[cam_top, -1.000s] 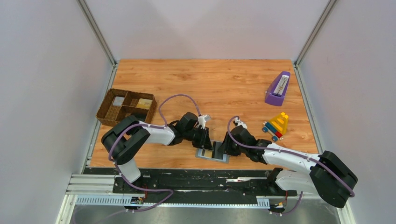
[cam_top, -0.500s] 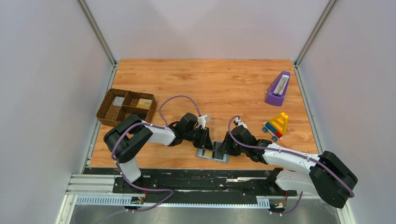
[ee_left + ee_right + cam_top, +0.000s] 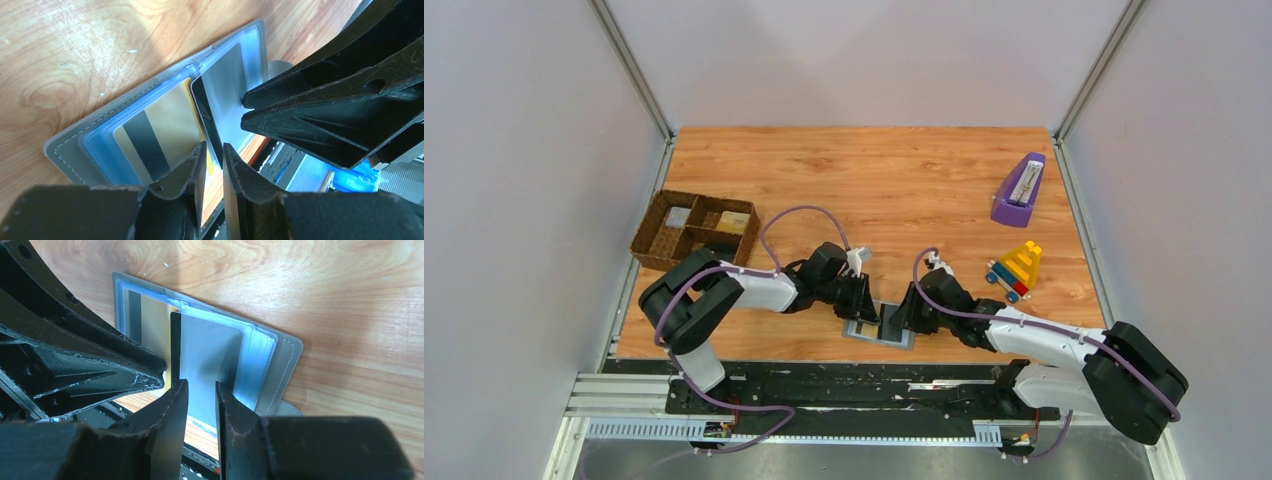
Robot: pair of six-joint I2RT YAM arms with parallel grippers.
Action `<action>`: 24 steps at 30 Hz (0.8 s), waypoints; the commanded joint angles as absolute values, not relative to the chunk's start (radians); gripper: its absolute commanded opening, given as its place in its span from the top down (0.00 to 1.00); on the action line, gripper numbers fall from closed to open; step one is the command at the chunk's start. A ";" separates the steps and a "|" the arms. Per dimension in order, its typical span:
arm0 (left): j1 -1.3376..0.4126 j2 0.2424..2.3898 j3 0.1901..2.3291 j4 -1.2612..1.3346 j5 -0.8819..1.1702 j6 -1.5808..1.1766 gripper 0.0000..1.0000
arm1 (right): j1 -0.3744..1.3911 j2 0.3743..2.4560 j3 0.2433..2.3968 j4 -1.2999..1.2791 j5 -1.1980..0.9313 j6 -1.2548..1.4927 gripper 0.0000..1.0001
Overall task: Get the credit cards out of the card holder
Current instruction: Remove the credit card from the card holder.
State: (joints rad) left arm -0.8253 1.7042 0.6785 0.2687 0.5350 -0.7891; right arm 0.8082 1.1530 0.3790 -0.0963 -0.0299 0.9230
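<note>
over the last second almost nothing shifted from above: the left arm [image 3: 754,285] crept a little at the elbow, and both hands stayed crowded over the card holder [image 3: 65,150], which lay open and unmoved at the near edge of the table [image 3: 874,180]. no card had come free, so extraction was judged barely begun for these two. left hand [image 3: 214,147]: jaws narrow, the dark edge of the grey card [image 3: 225,85] ran into the gap; could not tell whether it was truly nipped. right hand [image 3: 201,387]: jaws narrow too, nothing seen between them, tips resting on that card's face. grey card sat skewed, overlapping the gold card [image 3: 170,115], apparently part-way out of its pocket. holder: stitched grey border, glossy pale blue clear-film pockets, soft-looking. cards: thin, stiff, smooth, round-cornered; the gold one carried a dark stripe. table: wood-grain laminate.
</note>
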 commanded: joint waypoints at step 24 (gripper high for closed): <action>-0.830 1.716 0.721 0.124 0.409 -0.904 0.66 | 0.802 1.190 0.342 -0.109 -0.035 0.936 0.73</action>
State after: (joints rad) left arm -0.8253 1.7271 0.7094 0.2379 0.5198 -0.8597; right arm 0.8036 1.1702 0.3733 -0.0620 -0.0452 0.9394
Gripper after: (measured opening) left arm 0.332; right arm 0.276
